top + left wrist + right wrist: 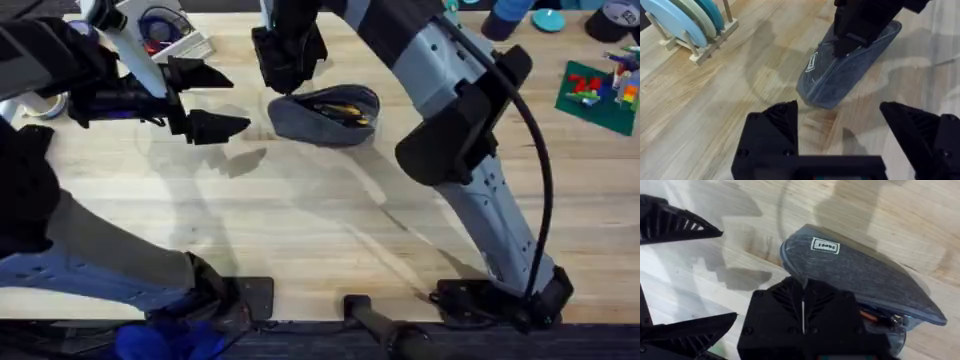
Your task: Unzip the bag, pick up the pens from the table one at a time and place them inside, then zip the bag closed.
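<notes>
Here, the bag (325, 115) is lying on the table (330, 230) toward its far middle, its zipper side gaping, and yellow and dark pens (345, 110) are being shown inside the opening in the overhead view. In the right wrist view the grey fabric side of the bag (865, 275) is being presented with a small white label (825, 246) on it, and a bit of orange is being glimpsed at the open edge beside the fingers.

The right gripper (288, 62) is being held at the bag's left end, right above it; in its own view the right gripper (803, 311) is clenched, its two fingers pressed together with only a thin seam between them, just over the bag's edge. Whether anything is being pinched there cannot be told.

The left gripper (212, 100) is being held released, its jaws spread wide, to the left of the bag and apart from it. In the left wrist view the left gripper (840, 117) is being pointed at the near end of the bag (840, 75), with the right gripper (860, 25) being seen on top of it. A wooden rack (710, 42) of pale blue and green plates (677, 20) is standing farther off on the table (700, 110).
</notes>
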Controlling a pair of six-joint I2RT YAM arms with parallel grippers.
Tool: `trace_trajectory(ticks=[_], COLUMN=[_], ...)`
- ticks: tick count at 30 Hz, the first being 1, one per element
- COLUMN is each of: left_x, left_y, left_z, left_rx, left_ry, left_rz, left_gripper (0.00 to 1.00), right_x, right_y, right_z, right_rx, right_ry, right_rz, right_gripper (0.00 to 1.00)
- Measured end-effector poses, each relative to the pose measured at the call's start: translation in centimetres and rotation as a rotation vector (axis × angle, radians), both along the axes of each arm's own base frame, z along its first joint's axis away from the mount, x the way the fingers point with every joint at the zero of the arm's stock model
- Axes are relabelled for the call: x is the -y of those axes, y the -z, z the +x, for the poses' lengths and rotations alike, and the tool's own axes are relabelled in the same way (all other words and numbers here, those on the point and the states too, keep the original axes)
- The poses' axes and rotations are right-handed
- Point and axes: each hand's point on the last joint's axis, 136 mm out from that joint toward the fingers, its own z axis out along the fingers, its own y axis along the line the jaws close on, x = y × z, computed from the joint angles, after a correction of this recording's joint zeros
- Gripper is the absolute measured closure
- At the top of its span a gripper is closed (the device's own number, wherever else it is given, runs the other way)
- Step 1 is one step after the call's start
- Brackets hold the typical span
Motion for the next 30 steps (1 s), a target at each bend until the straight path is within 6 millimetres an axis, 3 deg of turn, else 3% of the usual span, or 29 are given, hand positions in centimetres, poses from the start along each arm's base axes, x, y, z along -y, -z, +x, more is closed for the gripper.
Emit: trace_trajectory(ticks=[17, 30], left_x=[-0.2, 1.5], left_y=[-0.4, 1.5], left_z=[2.2, 3.7], left_rx=[0.154, 0.191], left_ry=[0.015, 0.069], left_rz=[0.030, -0.045], left_gripper=[0.008, 0.008], right_x=[0.0, 0.0], right_y=[0.0, 0.0], right_z=[0.0, 0.0], right_rx=[-0.001, -0.001], right_ry=[0.000, 0.000], right_rz=[-0.001, -0.001], right_gripper=[0.971, 0.971])
